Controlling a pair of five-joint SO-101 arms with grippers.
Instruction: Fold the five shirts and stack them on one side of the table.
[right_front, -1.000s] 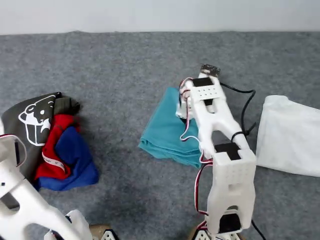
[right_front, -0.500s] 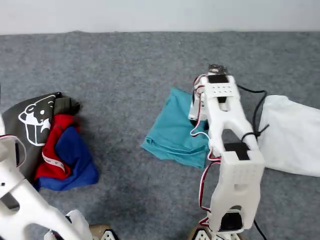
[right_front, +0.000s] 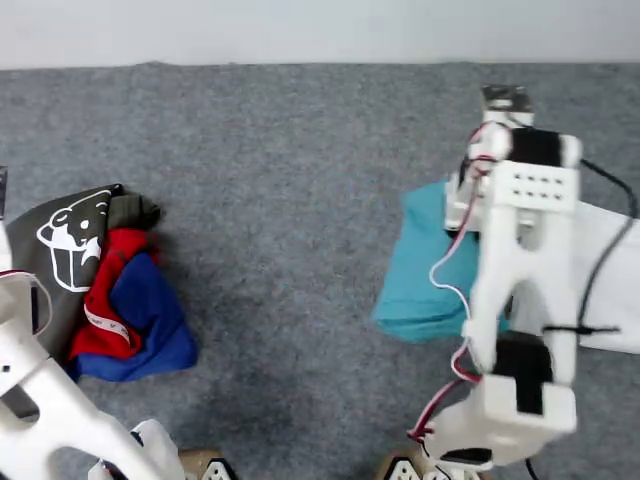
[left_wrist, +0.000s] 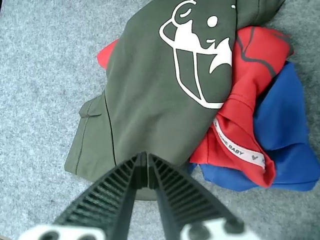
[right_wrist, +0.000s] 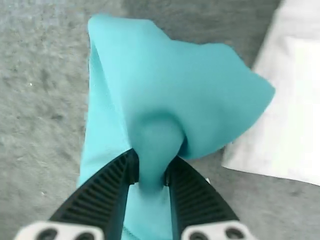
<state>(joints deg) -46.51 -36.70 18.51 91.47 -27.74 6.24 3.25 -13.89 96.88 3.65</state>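
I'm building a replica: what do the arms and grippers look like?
The right arm is a white plastic shell with black motor blocks, a grid of small holes, and loose red, white and black cables. The left arm is white too. Left gripper and right gripper have black ribbed fingers on white bases.

Shirt heap (right_front: 120, 290) left, folded shirt (right_front: 612, 282) right.

Colours on grey table (right_front: 280, 180).
Plain teal shirt (right_wrist: 165, 100); plain white shirt (right_wrist: 295, 100); olive shirt (left_wrist: 150, 100), white cartoon print; red shirt (left_wrist: 255, 65), white neck tape; blue shirt (left_wrist: 290, 135).
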